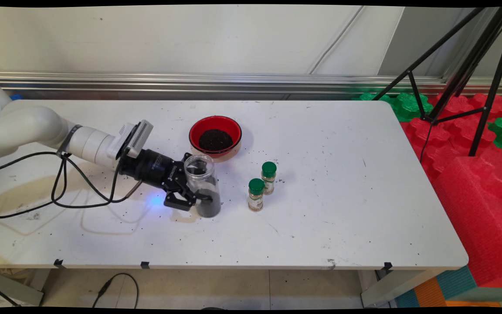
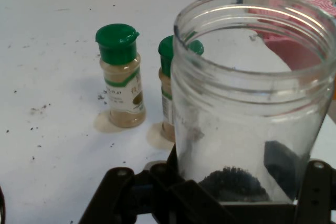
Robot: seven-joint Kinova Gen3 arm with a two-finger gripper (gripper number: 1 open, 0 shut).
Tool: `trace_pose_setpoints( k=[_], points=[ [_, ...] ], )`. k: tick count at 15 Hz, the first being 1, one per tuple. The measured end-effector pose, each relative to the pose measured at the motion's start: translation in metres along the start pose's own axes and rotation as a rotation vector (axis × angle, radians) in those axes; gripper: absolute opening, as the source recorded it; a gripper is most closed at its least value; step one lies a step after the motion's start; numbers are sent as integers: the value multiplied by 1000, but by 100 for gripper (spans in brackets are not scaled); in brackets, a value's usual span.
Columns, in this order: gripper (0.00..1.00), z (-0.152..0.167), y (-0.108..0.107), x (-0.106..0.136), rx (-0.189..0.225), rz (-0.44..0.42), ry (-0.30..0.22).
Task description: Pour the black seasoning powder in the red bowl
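The fingers (image 1: 198,198) clamp the open jar (image 1: 204,185) of dark grounds low on the bench (image 1: 342,209). Any tilt spills it; two shakers (image 1: 256,194) just beyond could topple.

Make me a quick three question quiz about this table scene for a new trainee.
1. True or false: the clear jar in the gripper has a lid on.
2. How many green-capped spice bottles stand on the table?
3. What holds dark material besides the jar? A) red bowl B) blue cup C) metal tray

Key:
1. False; its mouth is open.
2. Two, the nearer bottle and the farther bottle.
3. A
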Motion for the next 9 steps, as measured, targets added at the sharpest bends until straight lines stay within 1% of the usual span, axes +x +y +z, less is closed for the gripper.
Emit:
trace_pose_setpoints(
  k=[6, 9],
  points=[
    [0, -6, -6, 7, 10, -16, 16],
    [0, -10, -11, 16, 20, -27, 30]
  ],
)
